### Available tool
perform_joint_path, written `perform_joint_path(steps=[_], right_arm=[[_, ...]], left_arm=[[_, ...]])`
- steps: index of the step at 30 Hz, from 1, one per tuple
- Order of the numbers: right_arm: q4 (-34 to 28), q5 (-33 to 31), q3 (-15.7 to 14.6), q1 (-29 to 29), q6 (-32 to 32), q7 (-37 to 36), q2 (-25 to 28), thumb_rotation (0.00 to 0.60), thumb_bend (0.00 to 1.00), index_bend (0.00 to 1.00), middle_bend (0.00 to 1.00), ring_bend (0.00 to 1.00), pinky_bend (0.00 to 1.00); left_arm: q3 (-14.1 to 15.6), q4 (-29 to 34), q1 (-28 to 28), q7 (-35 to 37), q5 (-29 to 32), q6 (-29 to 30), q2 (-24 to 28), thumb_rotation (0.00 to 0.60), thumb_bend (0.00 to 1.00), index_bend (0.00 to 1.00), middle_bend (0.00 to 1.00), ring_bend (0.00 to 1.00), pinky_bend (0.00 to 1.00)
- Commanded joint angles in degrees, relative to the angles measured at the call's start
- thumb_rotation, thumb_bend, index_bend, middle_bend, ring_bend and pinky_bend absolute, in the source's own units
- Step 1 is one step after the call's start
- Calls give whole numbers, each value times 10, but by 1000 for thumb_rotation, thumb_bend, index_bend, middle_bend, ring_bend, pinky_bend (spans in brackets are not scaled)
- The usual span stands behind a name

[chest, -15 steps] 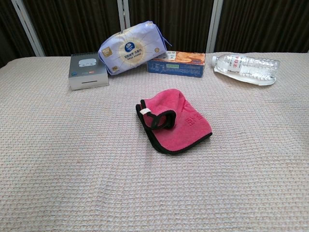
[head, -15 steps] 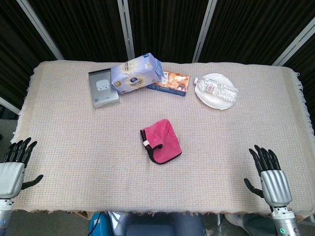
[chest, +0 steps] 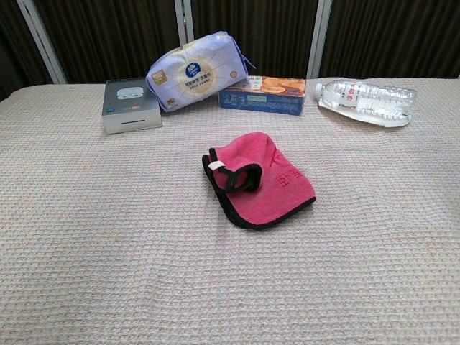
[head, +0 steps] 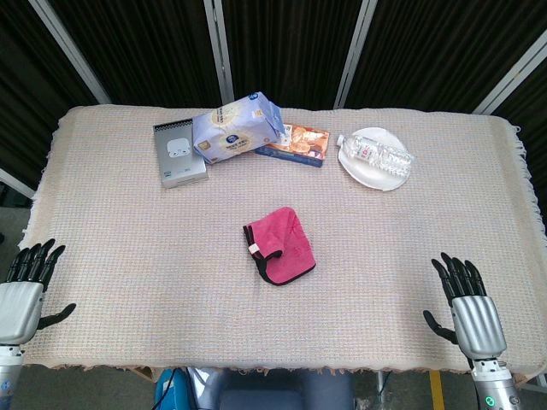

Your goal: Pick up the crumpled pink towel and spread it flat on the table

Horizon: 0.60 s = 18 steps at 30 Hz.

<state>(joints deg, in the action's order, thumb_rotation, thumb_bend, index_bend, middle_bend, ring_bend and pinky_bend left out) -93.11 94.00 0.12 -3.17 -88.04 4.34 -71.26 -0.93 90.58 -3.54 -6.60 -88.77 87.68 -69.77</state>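
**A:** Since half a second ago, has anything on the desk [head: 120, 231] shifted?

**B:** Hardly. The pink towel [head: 280, 245] lies in the same folded heap near the middle of the desk, its black-edged corner and small white tag turned up just as before. Both hands have stayed where they were.

**A:** And how do the hands sit?

**B:** The left hand [head: 24, 290] is at the near left corner and the right hand [head: 468, 309] at the near right corner, both well apart from the towel. Each has its fingers spread apart and holds nothing. Only the head view shows them; the chest view catches neither.

**A:** So for the task?

**B:** I'd judge the pick-up has not begun. The towel is untouched, and one hand would have to reach in toward the centre before any spreading can start.

**A:** Any writing you can make out?

**B:** Little. The blue-and-white soft pack [chest: 195, 69] at the back carries a round blue logo and printed text, too small to read. The grey box [chest: 131, 105] beside it has a pale device pictured on top. The blue and orange carton [chest: 262, 95] has a small label I can't read. The clear water bottle [chest: 366, 96] lies on its side on the white plate [head: 363, 171], its label illegible. There is embossed lettering on the towel, also unreadable.
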Motion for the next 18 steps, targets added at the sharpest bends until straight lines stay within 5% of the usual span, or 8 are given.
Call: perform_joint_path(steps=[1, 18], right_arm=[[-1, -3, 1, 0, 1, 0, 0, 600, 269, 0, 0, 0, 0], [-10, -24, 9, -3, 13, 9, 4, 600, 268, 0, 0, 0, 0]], left_arm=[[-1, 1, -2, 1, 2, -3, 0, 600, 68, 20, 0, 0, 0], [-29, 34, -65, -20, -30, -48, -15, 600, 20, 191, 42, 0, 33]])
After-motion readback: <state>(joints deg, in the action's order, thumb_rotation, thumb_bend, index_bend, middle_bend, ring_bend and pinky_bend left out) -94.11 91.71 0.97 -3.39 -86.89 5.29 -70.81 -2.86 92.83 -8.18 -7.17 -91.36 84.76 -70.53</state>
